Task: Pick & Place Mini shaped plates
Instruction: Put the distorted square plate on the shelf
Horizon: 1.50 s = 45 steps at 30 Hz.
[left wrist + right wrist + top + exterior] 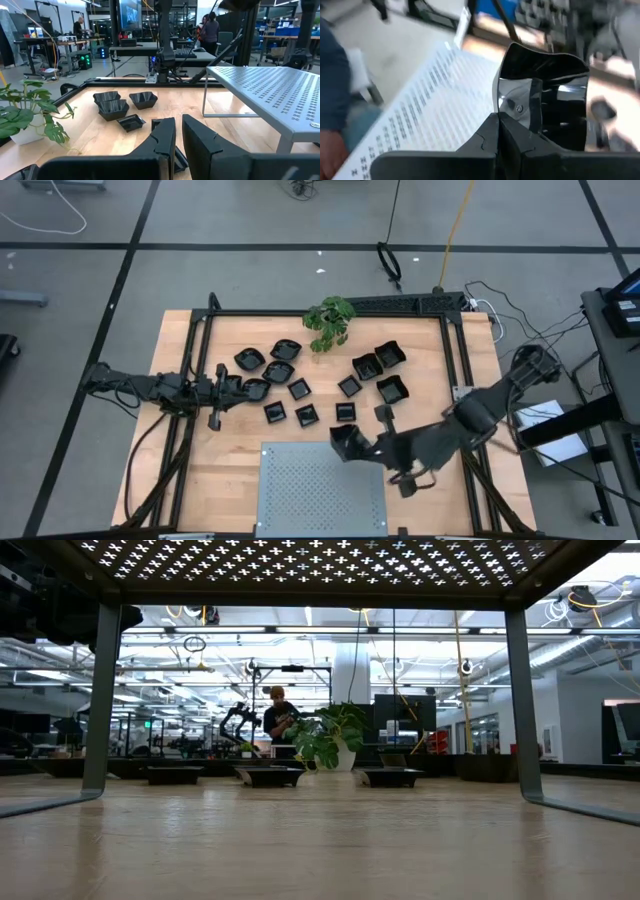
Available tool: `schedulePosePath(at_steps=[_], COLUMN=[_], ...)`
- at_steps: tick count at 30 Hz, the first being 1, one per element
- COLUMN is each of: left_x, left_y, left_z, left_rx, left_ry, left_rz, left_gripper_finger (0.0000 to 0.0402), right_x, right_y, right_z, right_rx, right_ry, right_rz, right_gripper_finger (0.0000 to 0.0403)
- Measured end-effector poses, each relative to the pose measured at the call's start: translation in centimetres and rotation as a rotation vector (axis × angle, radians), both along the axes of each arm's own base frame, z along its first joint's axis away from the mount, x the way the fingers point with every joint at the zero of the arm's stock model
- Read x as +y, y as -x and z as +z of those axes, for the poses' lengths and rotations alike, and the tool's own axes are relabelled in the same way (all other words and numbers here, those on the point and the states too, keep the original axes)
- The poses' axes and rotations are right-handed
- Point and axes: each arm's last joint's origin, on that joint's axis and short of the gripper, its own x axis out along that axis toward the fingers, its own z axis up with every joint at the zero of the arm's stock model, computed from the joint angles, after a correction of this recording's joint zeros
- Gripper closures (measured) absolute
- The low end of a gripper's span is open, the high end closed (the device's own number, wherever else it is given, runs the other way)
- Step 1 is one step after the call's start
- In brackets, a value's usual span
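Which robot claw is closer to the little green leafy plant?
The left. The left gripper hovers by the dishes, a short way from the green leafy plant. The right gripper, holding a glossy black plate, is farther, by the grey perforated metal panel.

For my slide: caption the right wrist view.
Right hand shut on a glossy black plate, carried above the grey perforated panel.

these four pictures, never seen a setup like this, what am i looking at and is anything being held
Two dark robot arms work at a wooden table. One camera looks straight down, one sits at table height, and one rides on each wrist. Small glossy black mini plates lie scattered near a green plant. The right gripper is shut on one black plate, holding it at the edge of the grey perforated panel. The left gripper hovers by the plates on the left, fingers close together.
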Motion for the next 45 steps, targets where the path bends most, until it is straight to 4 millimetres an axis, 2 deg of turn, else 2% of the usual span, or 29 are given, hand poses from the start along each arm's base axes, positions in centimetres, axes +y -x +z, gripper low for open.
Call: schedulePosePath(at_steps=[7, 12, 36, 45], left_x=[0.0, 0.0, 0.0, 0.0], left_y=[0.0, 0.0, 0.0, 0.0], left_z=[0.0, 0.0, 0.0, 0.0], left_rx=[0.000, 0.000, 0.000, 0.000], left_ry=[0.000, 0.000, 0.000, 0.000], left_rz=[0.000, 0.000, 0.000, 0.000], left_gripper_finger=[0.0366, 0.0366, 0.0366, 0.0366], right_x=[1.8, 2.1, 2.3, 2.3], right_y=[-0.6, -0.6, -0.5, -0.5], right_z=[-3.0, -4.7, -5.9, -5.9], right_rx=[0.208, 0.348, 0.435, 0.435], right_ry=[-0.052, -0.076, -0.048, -0.057], right_rz=[-0.048, -0.114, -0.160, -0.169], right_gripper_finger=[0.0403, 0.0403, 0.0402, 0.0372])
